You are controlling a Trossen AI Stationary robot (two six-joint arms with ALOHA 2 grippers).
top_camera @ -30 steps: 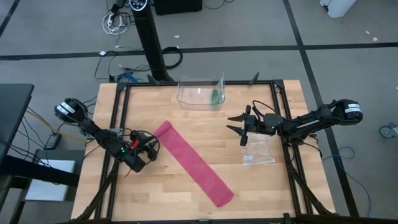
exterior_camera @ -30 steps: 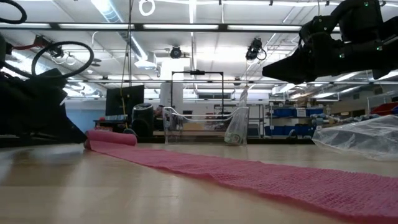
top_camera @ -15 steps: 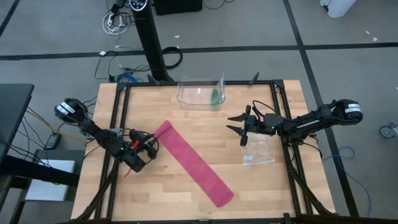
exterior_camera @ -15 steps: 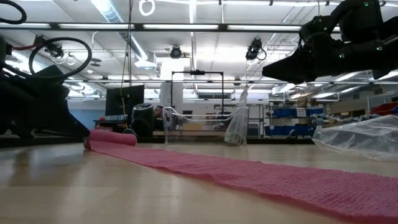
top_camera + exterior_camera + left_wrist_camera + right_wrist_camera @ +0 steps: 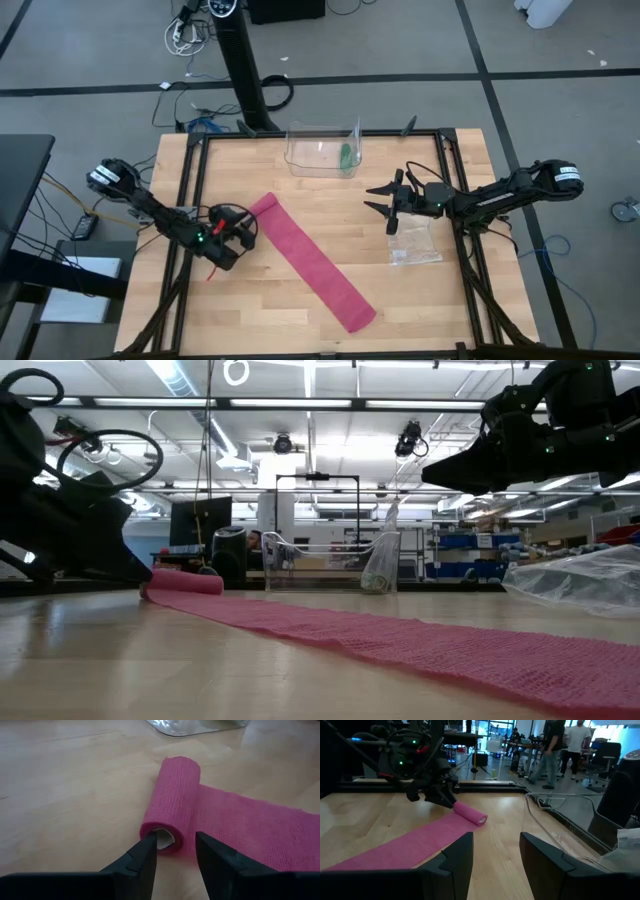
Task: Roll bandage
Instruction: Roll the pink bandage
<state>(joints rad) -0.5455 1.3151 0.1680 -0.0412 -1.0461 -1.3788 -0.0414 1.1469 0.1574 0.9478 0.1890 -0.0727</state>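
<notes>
**Roll could slip or unwind**

My left gripper (image 5: 174,851) sits with fingers apart at the open end of the bandage (image 5: 310,262), whose rolled start lies at the table's left, the flat strip trailing toward the near right. Closing off-centre could push it askew or loosen it. My right gripper (image 5: 381,206) waits with fingers apart, far right.

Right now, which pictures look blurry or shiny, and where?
In the low view the near wood and the near end of the bandage are soft and blurry, and ceiling lamps glow bright above. In the left wrist view the left pincer is dark against the table, which shines pale. In the right wrist view the people far back are blurred and the windows behind them are washed out.
</notes>
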